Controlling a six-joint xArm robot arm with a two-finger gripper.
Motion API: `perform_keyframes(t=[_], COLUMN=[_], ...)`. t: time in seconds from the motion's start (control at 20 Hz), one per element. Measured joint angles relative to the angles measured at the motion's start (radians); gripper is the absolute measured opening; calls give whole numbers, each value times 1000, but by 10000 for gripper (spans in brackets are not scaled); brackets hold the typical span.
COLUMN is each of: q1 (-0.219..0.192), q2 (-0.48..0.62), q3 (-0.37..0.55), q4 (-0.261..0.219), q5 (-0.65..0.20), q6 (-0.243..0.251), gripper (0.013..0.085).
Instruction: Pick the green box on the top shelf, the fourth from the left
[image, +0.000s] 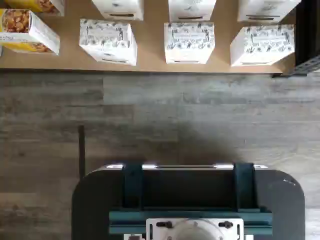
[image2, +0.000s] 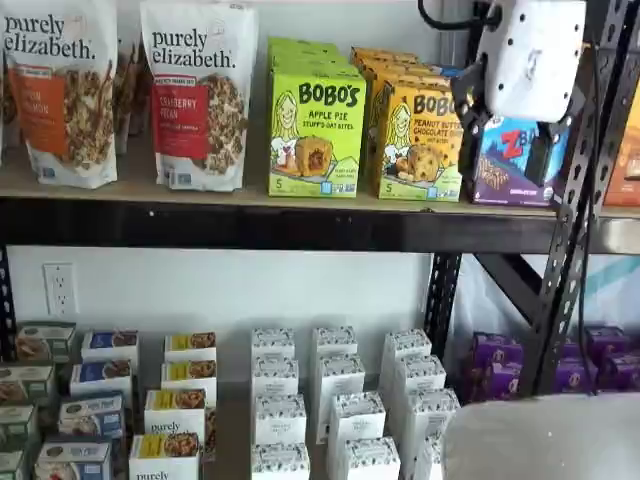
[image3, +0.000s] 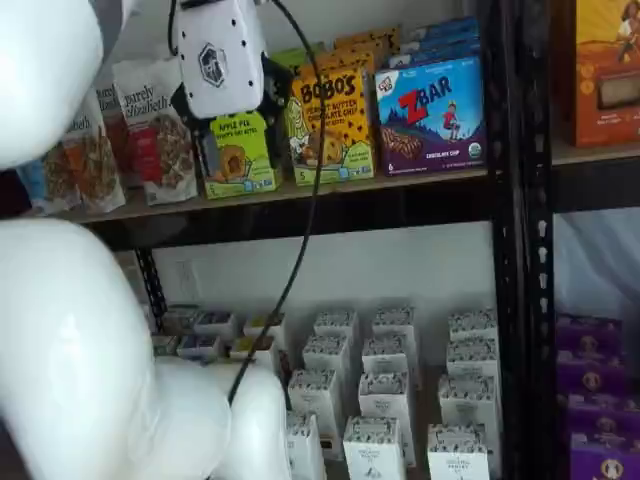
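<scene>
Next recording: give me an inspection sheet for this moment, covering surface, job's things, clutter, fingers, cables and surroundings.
Surface: the top shelf, a tan board on a black front beam, is fully stocked.
Job's things: the green box stands upright at the shelf's front edge, untouched.
Clutter: granola bags, a yellow-orange Bobo's box and a blue ZBar box line the same shelf; white cartons fill the level below.
Fingers: the gripper hangs in front of the ZBar box, open, holding nothing.
Cables: a black cable hangs from the gripper across the shelf front.
Surroundings: black perforated uprights, a wall socket, grey plank floor.
</scene>
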Motion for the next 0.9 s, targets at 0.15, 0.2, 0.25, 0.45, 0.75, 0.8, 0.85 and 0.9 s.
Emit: perform_keyframes(t=[0.15,0.2,0.25,0.45,0.75,0.8,0.85,0.9], q1=[-91,-95,-94,-82,-47,-39,-29,-20], q2=[-64,-66,-66,-64,-62,-61,-58,-54], q3=[58,61,61,64,74,76,76,76], q4=[99,106,107,99,81,79,76,73], q5=[-101,-107,-109,-115,-161,-172,-185,-196], q6=[-58,-62,-62,-54,-30,-24,-16,-8], gripper=[850,850,850,850,850,850,850,850])
